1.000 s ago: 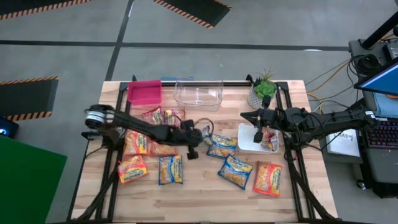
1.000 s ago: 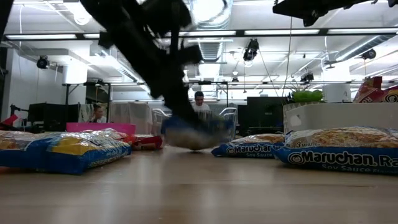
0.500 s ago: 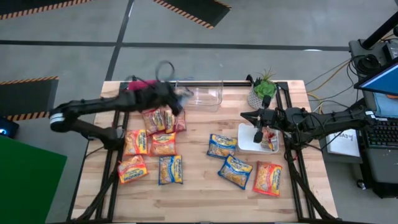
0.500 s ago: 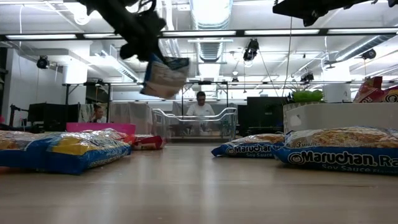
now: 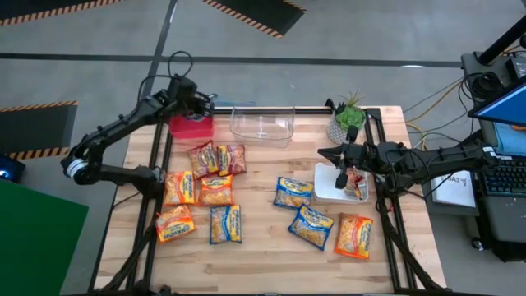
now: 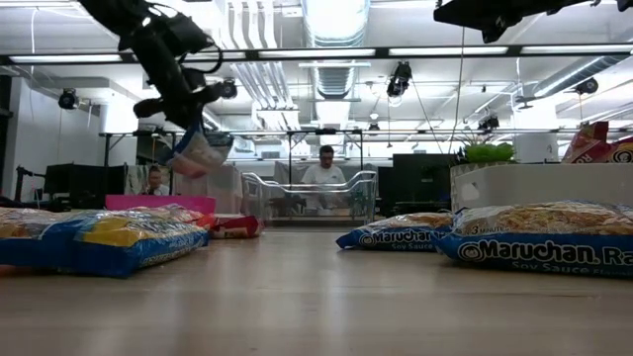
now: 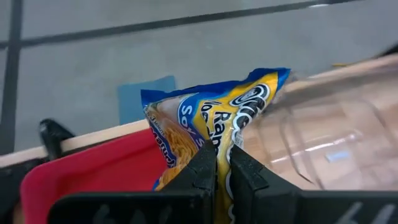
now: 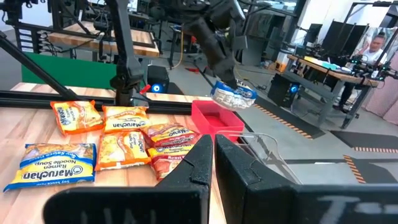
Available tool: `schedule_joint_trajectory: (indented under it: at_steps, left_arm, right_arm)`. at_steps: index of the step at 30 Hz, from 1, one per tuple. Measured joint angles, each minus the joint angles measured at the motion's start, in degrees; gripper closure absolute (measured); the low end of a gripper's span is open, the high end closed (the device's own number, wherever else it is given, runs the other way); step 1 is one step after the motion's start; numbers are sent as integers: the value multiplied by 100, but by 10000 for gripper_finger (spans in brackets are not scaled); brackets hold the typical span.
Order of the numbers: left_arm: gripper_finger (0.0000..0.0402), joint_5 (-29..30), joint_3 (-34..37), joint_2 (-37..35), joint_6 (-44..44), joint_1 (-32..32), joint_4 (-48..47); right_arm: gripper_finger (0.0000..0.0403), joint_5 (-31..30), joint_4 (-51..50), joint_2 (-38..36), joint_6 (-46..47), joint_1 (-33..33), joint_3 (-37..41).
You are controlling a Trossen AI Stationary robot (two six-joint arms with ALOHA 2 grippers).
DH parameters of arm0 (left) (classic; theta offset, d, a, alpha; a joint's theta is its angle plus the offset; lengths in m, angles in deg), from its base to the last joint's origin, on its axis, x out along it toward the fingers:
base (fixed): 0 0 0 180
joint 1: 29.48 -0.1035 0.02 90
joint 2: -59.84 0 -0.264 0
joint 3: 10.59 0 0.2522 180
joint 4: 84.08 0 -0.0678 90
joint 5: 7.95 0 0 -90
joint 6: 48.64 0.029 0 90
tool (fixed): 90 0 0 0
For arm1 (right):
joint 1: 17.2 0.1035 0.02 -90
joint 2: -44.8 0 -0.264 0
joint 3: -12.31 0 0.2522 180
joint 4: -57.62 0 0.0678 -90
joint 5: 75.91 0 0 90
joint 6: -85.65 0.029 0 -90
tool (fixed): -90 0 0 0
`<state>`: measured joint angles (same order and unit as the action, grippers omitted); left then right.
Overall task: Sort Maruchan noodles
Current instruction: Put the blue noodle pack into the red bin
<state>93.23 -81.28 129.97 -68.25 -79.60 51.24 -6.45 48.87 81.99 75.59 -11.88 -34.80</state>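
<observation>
Pinching blue noodle packet (image 7: 214,127), left end effector (image 7: 222,163) closed.

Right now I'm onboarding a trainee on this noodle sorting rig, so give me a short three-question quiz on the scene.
1. True or false: the left gripper is shut on a blue noodle packet.
2. That packet hangs over which container? A) pink bin B) clear bin C) white tray
3. Fill in: the right gripper hovers over the white ____.

Key: 1 true; 2 A; 3 tray.
</observation>
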Motion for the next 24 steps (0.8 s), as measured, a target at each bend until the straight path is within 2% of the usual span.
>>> schedule_joint_trajectory:
  at_steps: [10,24]
  left_arm:
    - [401,-7,84,454,-459,-155,267]
    - [401,35,822,316,-1052,-153,1375]
  right_arm:
    - [394,0,-1,-2,0,-1,0]
    - [394,0,37,-11,-2,0,-1]
